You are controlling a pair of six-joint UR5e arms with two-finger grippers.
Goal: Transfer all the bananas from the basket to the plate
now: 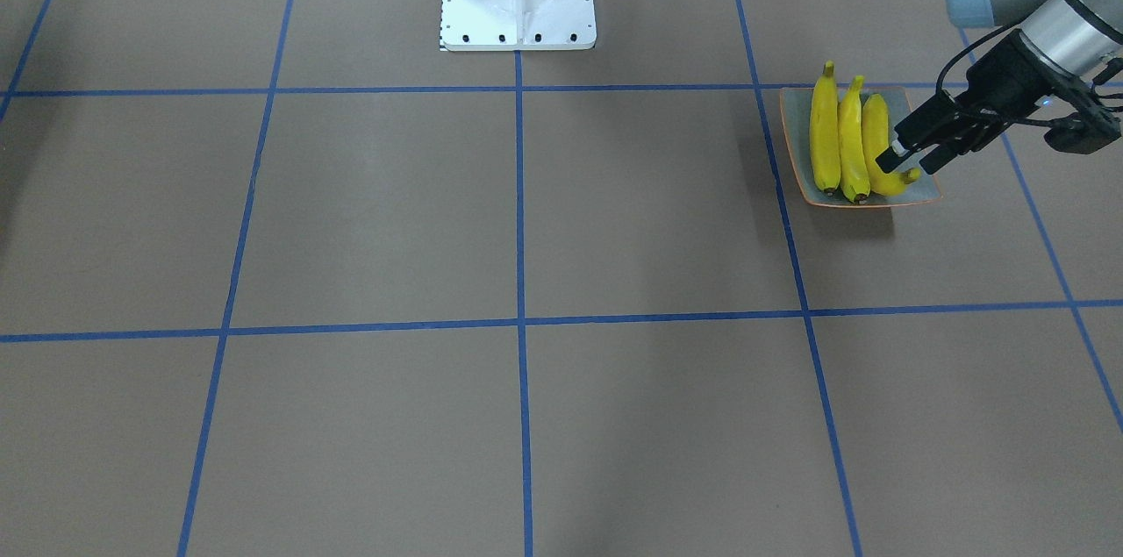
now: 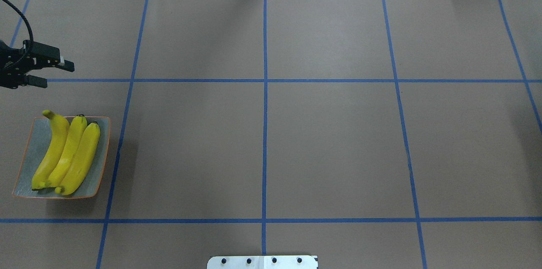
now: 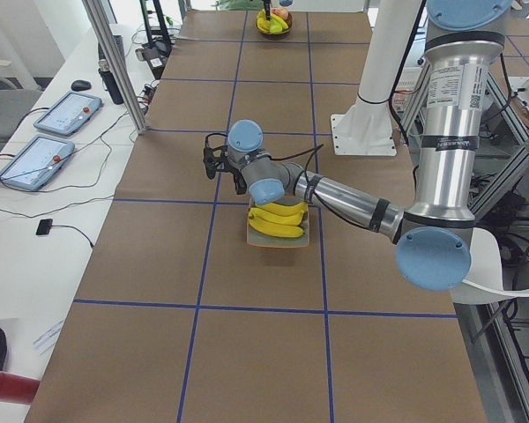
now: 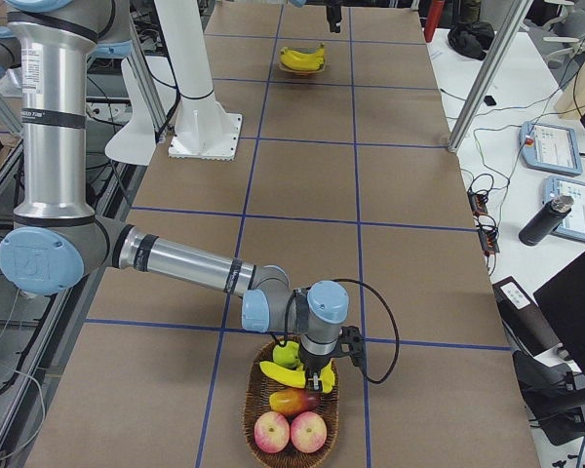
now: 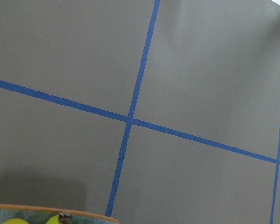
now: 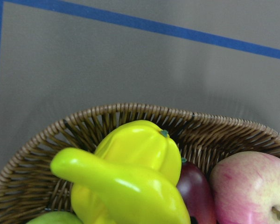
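Brown paper ruled with blue tape [image 2: 265, 133] covers the table [image 2: 330, 146]. The plate [image 2: 36, 142] sits far out on the robot's left side. Three bananas [image 2: 67, 154] lie side by side on it, touching one another and nearly filling it.

The left gripper [image 2: 53, 75] hangs just beyond the plate with its jaws spread and nothing between them. Its wrist camera sees mostly paper, with the plate's orange rim and the tips of the bananas.

At the table's opposite end the basket [image 4: 258, 419] holds a fourth banana [image 6: 126, 186]. It rests against a yellow ridged fruit [image 6: 135, 144], with a dark red fruit [image 6: 193, 191] and a pink apple [image 6: 252, 186] close by.

The right gripper [image 4: 319, 378] is down among this fruit, at the banana. Only the side cameras show it, small and partly hidden, so I cannot tell whether its jaws are closed on anything.

By my reading the task is three-quarters done and the step in hand is picking the last banana. The next move calls for a firm hold across the banana's middle and a straight lift clear of the wicker wall without dragging the neighbouring fruit. After that comes a long carry, or a hand-over to the left arm. Little bare plate is left, so the banana will probably have to go on top of the other three.
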